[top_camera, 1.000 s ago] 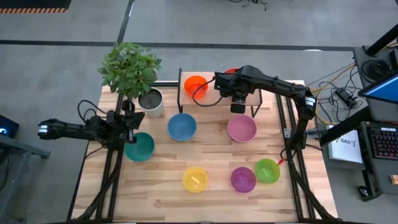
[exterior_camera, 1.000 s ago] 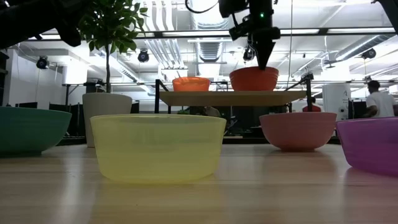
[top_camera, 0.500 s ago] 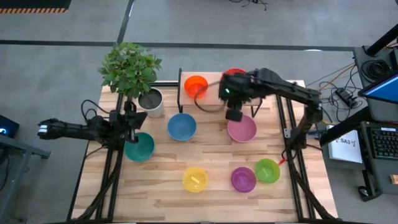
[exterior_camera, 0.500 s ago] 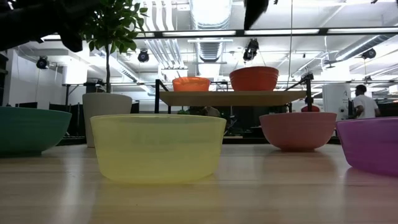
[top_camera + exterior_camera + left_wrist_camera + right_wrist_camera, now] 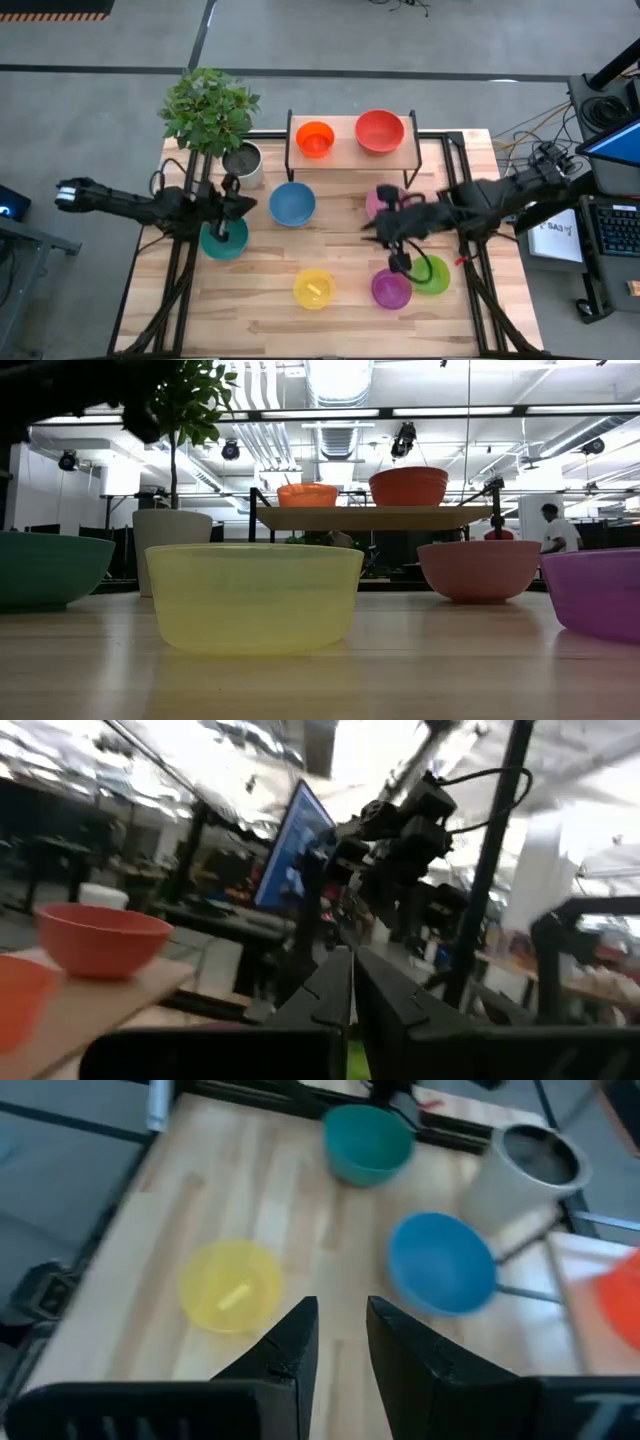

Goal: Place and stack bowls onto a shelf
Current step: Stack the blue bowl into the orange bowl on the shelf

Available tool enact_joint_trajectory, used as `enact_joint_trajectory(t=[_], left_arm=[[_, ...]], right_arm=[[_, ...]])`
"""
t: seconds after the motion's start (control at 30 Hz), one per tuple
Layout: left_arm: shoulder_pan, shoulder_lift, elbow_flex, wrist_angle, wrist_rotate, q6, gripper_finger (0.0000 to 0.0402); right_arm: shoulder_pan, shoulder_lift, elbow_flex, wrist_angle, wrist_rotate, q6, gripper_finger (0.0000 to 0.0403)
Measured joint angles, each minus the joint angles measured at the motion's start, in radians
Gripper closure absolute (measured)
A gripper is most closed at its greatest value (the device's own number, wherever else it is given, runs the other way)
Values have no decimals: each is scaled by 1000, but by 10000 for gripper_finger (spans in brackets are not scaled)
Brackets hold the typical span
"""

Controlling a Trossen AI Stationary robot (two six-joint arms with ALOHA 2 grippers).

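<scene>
Hovering beside the pink bowl [image 5: 381, 203], the right gripper [image 5: 398, 262] has fingers apart, drawing back from the shelf. The left gripper [image 5: 232, 199], fingers together, is moving beside the teal bowl [image 5: 222, 238].

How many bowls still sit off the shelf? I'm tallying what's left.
6, all on the slatted table: teal plastic bowl, blue bowl, pink bowl partly under the right arm, yellow bowl, purple bowl, green bowl.

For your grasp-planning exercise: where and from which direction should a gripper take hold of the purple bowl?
Pinch the purple bowl by its thin rim, coming straight down from above. It sits upright and open, and its curved wall offers no flat sides. Probably use the rim away from the green bowl, which crowds it.
</scene>
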Motion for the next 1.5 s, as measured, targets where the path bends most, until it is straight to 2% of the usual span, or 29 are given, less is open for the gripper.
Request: enact_joint_trajectory(t=[0.33, 0.43, 0.6, 0.83, 1.0, 1.2, 1.4, 1.5], left_arm=[[-162, 213, 217, -393, -2, -46, 402], [-199, 272, 299, -568, -35, -79, 402], [-212, 402, 453, -862, -108, -175, 402], [-212, 621, 608, -1102, -136, -230, 402], [-212, 753, 692, -1151, -188, -197, 402], [-192, 854, 761, -1168, -209, -105, 398], [-141, 906, 781, -1219, -218, -95, 360], [-114, 929, 780, -1234, -265, -80, 328]], right_arm=[[115, -163, -446, 368, 37, 139, 328], [125, -207, -550, 458, 39, 174, 326], [125, -270, -696, 614, 55, 183, 329], [141, -325, -875, 828, 53, 193, 326], [155, -353, -959, 915, 52, 191, 324], [158, -413, -976, 903, 49, 167, 330], [177, -448, -982, 901, 44, 168, 322], [199, -425, -1003, 935, 44, 205, 321]])
